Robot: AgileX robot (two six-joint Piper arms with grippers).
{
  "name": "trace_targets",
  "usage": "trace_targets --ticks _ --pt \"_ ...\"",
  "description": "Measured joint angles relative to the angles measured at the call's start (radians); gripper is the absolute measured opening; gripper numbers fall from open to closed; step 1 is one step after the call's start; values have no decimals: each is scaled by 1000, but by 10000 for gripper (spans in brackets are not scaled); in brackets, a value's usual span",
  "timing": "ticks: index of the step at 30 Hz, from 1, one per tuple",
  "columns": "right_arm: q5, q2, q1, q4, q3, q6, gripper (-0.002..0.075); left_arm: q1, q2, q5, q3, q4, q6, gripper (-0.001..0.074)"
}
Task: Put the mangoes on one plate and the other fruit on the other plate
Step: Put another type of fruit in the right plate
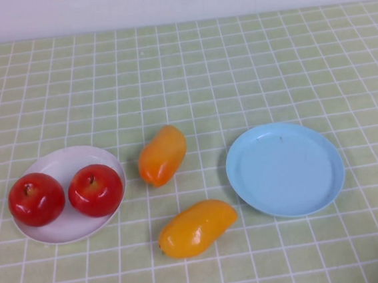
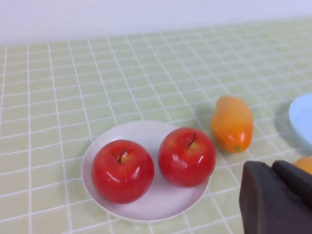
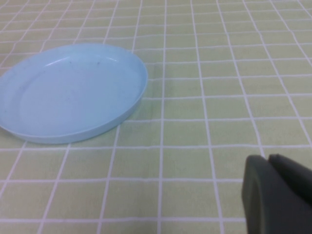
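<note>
Two red apples sit side by side on the white plate at the left. Both orange mangoes lie on the cloth between the plates, one farther back and one nearer the front. The light blue plate at the right holds nothing. Neither arm shows in the high view. My left gripper is shut and empty, hanging near the white plate and its apples. My right gripper is shut and empty, off to the side of the blue plate.
A green checked cloth covers the whole table up to a white wall at the back. In the left wrist view the far mango lies beside the white plate, with an edge of the near mango and the blue plate beyond.
</note>
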Motion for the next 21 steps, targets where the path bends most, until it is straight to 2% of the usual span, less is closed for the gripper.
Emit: trace_targets --ticks 5,13,21 --pt "0 0 0 0 0 0 -17 0 -57 -135 114 14 -25 4" --pt "0 0 0 0 0 0 -16 0 -58 -482 295 76 -27 4" --pt "0 0 0 0 0 0 -17 0 -58 -526 306 91 -23 4"
